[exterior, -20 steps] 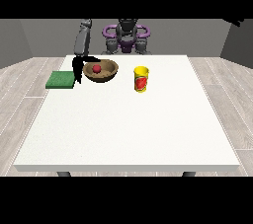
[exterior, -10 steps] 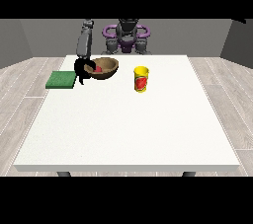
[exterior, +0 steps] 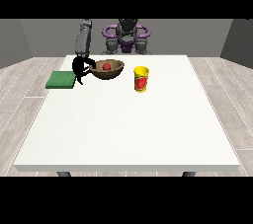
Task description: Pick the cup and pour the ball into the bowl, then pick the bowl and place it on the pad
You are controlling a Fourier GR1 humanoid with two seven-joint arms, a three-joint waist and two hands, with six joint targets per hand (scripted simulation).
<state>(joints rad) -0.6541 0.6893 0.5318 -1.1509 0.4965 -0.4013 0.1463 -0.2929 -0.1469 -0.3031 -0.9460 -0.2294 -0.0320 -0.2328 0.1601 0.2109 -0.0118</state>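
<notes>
Farther from pad [exterior: 61,79], tilted bowl [exterior: 109,70] than before.

The white table [exterior: 128,129] carries a green pad [exterior: 61,80], a brown bowl [exterior: 109,72] and a yellow cup [exterior: 141,79]

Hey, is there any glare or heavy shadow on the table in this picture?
Front view: no glare; the white table is evenly lit. Only faint soft shadows show under the bowl and beside the yellow cup. The black robot hand reads as a dark silhouette.
</notes>
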